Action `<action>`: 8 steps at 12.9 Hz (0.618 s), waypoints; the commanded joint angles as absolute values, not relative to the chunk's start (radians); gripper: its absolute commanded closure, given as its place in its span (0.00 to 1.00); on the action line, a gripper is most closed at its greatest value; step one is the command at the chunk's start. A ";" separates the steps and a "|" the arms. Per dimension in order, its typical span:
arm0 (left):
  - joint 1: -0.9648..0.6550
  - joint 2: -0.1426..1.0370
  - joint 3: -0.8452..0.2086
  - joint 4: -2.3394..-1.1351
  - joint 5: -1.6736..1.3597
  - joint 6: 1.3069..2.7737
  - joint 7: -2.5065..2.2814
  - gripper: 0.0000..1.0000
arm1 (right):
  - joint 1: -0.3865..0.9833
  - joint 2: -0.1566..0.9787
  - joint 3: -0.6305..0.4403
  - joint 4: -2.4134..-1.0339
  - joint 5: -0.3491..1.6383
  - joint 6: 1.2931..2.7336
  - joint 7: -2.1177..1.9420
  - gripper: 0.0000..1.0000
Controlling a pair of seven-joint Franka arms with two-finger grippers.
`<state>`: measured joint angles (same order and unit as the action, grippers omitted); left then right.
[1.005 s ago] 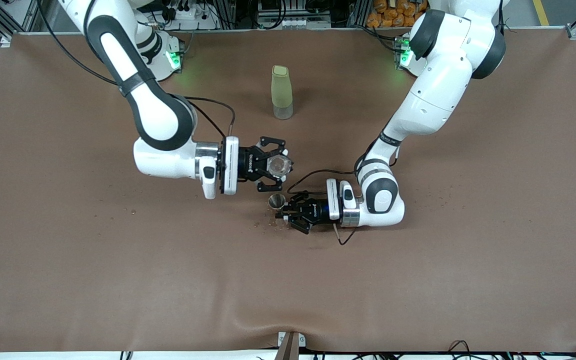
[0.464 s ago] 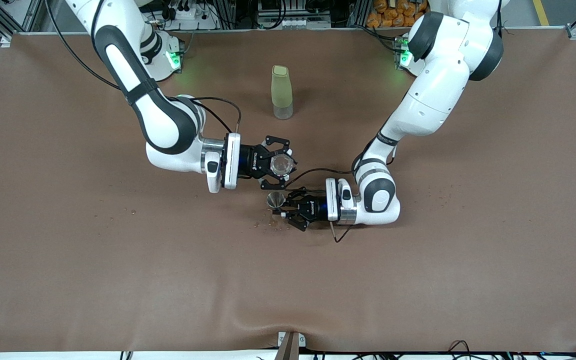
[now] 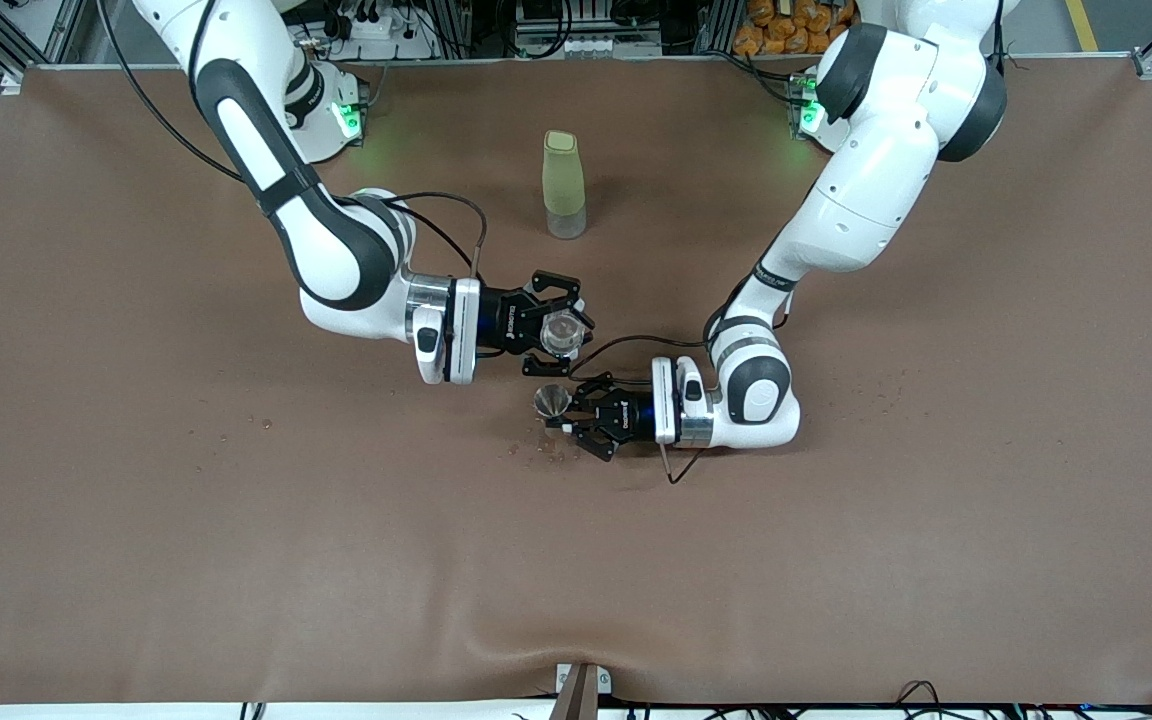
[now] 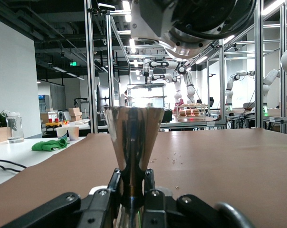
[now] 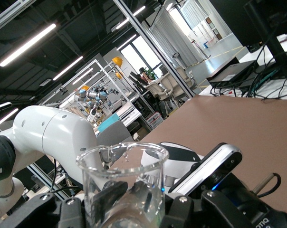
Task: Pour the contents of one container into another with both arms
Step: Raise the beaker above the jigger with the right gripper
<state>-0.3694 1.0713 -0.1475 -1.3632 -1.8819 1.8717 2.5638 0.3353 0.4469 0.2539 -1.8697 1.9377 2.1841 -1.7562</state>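
The right hand [image 3: 558, 338] grips the glass cup [image 3: 561, 333] tilted in the air, just beside and above the steel jigger [image 3: 551, 402]. The left hand [image 3: 576, 418] is clenched on the jigger's waist, holding it upright low over the counter [image 3: 836, 560]. The pour looks about to begin: next the tilted cup must tip further, with its rim over the jigger's mouth.

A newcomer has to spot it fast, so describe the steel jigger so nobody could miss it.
Start at the tall green-topped bottle near the table's middle, then come toward the front camera to the two claws. The steel jigger stands upright, gripped at its waist by the left claw. It is shiny and hourglass-shaped, unlike the clear glass beaker in the right claw.
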 commanded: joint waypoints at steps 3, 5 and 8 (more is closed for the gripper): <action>-0.373 1.054 -0.144 -1.402 -1.899 1.836 2.543 1.00 | 0.350 0.414 0.259 -1.898 1.970 2.189 -1.643 1.00; -0.371 1.054 -0.143 -1.405 -1.893 1.807 2.540 1.00 | 0.350 0.408 0.261 -1.901 1.970 2.189 -1.590 1.00; -0.356 1.052 -0.143 -1.413 -1.861 1.804 2.540 1.00 | 0.350 0.402 0.261 -1.928 1.970 2.187 -1.539 1.00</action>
<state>-0.3666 1.0712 -0.1468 -1.3914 -1.8793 1.8234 2.5526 0.3383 0.4466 0.2666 -1.8794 1.9421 2.1841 -1.5733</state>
